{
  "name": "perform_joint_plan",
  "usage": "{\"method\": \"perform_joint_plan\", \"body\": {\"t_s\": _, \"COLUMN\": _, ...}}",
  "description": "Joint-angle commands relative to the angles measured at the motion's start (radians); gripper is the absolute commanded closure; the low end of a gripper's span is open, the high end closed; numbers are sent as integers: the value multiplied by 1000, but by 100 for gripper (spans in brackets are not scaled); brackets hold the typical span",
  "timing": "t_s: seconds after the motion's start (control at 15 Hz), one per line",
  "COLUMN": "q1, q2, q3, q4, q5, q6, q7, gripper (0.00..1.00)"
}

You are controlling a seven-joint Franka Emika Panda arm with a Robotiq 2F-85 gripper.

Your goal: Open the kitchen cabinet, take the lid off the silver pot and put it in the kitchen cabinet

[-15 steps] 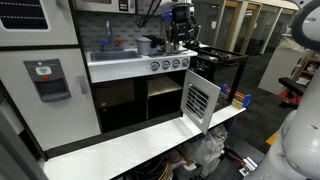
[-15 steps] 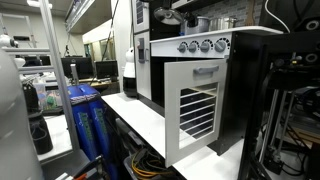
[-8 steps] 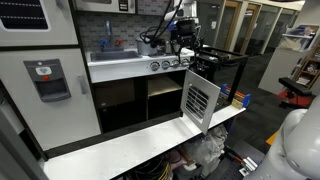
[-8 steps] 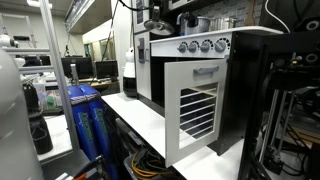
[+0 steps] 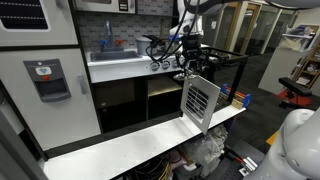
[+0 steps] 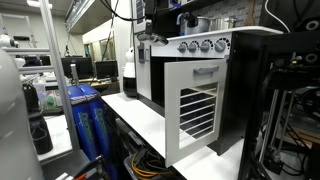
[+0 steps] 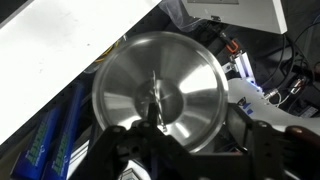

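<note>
silver lid (image 7: pixel 185 80), held between wide-set fingers (image 7: pixel 125 145)

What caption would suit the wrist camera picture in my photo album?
Wrist view: the jaws set wide apart on the round silver lid.

Robotics lab, not a real kitchen. Toy kitchen unit (image 5: pixel 120 68) with a slatted kitchen cabinet (image 5: pixel 200 100) door sits on a white bench (image 5: pixel 110 140). Cable tangle (image 5: pixel 195 158) underneath at 5 o'clock, glass-walled rooms (image 5: pixel 245 25) at 1 o'clock. In an exterior view, blue bins (image 6: pixel 88 125) at 8 o'clock.
</note>
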Motion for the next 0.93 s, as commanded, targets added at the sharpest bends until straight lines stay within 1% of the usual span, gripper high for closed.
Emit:
{"method": "perform_joint_plan", "body": {"t_s": 0.0, "q1": -19, "q2": -44, "q3": 16, "q4": -93, "q5": -30, "q6": 74, "q7": 9, "gripper": 56}}
{"method": "perform_joint_plan", "body": {"t_s": 0.4, "q1": -15, "q2": -36, "q3": 17, "q4": -152, "q5": -81, "q6": 147, "q7": 0, "gripper": 56}}
{"method": "perform_joint_plan", "body": {"t_s": 0.87, "q1": 4, "q2": -56, "q3": 31, "q4": -169, "q5": -54, "q6": 193, "q7": -28, "gripper": 56}}
